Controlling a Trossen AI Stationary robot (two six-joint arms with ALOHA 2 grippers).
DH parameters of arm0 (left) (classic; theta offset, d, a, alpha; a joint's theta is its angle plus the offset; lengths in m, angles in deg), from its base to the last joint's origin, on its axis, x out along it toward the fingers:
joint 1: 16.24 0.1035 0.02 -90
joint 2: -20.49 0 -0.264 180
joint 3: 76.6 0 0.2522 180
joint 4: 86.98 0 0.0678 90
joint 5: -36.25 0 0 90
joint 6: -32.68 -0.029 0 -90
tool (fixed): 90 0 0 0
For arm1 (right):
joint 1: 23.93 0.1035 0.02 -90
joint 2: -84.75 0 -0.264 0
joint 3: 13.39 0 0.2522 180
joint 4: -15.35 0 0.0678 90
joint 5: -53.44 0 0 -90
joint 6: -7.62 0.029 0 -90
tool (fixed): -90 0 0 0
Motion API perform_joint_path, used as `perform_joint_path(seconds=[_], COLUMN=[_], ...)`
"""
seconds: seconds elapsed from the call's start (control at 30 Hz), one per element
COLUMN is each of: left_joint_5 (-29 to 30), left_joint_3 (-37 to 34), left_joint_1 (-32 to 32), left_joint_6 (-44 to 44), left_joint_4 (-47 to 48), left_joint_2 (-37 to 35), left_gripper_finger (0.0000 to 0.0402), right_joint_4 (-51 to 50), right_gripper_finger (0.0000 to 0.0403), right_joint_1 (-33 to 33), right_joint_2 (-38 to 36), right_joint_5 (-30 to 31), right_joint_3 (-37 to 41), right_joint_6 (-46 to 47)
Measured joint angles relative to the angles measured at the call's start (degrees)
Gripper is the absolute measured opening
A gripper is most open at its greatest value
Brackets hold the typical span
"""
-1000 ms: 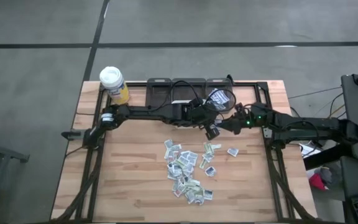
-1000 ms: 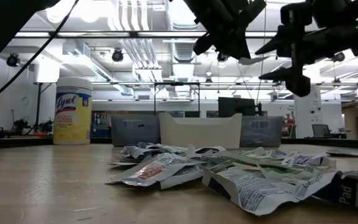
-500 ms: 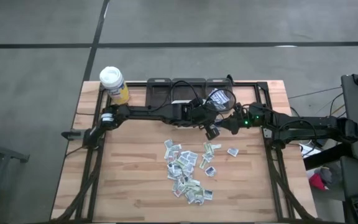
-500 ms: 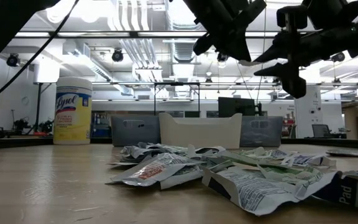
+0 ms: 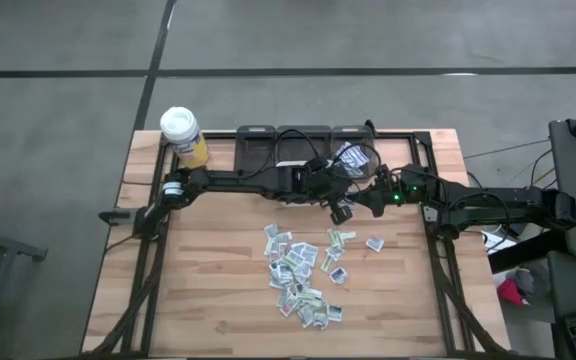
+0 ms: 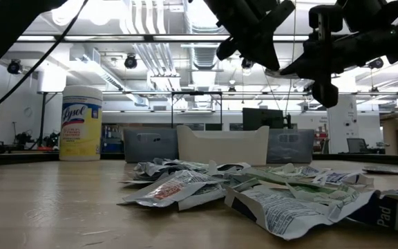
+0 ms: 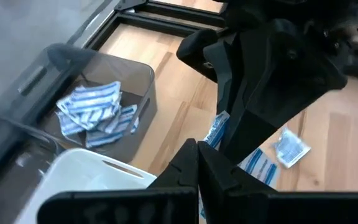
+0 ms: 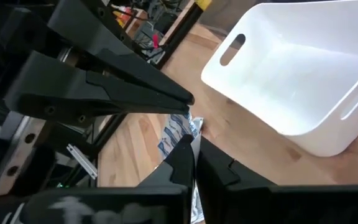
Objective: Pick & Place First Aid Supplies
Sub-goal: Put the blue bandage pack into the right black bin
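While both arms hang above the far middle of the table, I see the left gripper (image 5: 341,210) and the right gripper (image 5: 365,203) meeting almost tip to tip, just beyond the heap of first aid supplies (image 5: 306,272).

From the left wrist view, my left fingers (image 7: 194,165) are pressed together on a blue-printed packet (image 7: 215,130), and the right arm's dark gripper sits right against that same packet from the other side. From the right wrist view, my right fingers (image 8: 188,154) are also closed to a narrow point at the packet's edge (image 8: 178,129), with the left gripper's long jaw lying across just above it. I cannot tell which of the two carries the packet's weight.

The rest of the packets lie loose on the wooden table (image 5: 218,290), spread in a scatter near the middle, one lone packet (image 5: 374,243) off to the right side of the pile. At the table's far edge sit a white bin (image 6: 222,144) between two grey bins; one grey bin (image 7: 98,68) already has several blue-striped packets (image 7: 95,112) in it. A yellow wipes canister (image 5: 183,136) stands at the far left corner.
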Motion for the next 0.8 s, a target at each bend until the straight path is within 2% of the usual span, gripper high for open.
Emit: perform_joint_path(seconds=[0.1,0.23,0.43,0.63,0.8], left_joint_5=[-0.14,0.06,2.24,-3.92,-4.16], left_joint_3=[0.0,0.22,-0.11,-0.24,-0.24], left_joint_1=[0.65,1.99,2.9,1.79,1.02], left_joint_6=[-5.43,-8.39,-5.99,-4.67,-4.1], left_joint_4=[0.08,0.66,5.6,5.81,6.62], left_joint_2=[-0.54,-2.8,-5.9,-5.88,-5.88], left_gripper_finger=[0.0,0.0,0.0,0.0,0.0], right_joint_4=[-0.54,-3.93,-5.51,-3.9,-3.92], right_gripper_finger=[0.0008,0.0008,0.0008,0.0008,0.0008], right_joint_1=[-0.02,-0.04,-0.24,-0.24,-0.31], right_joint_2=[0.0,0.0,0.07,-1.24,-4.17], right_joint_5=[0.09,1.95,4.42,4.19,2.37], right_joint_3=[-0.02,-0.02,-0.02,-0.04,-0.04], right_joint_6=[-0.28,-1.29,-2.22,-2.5,-3.43])
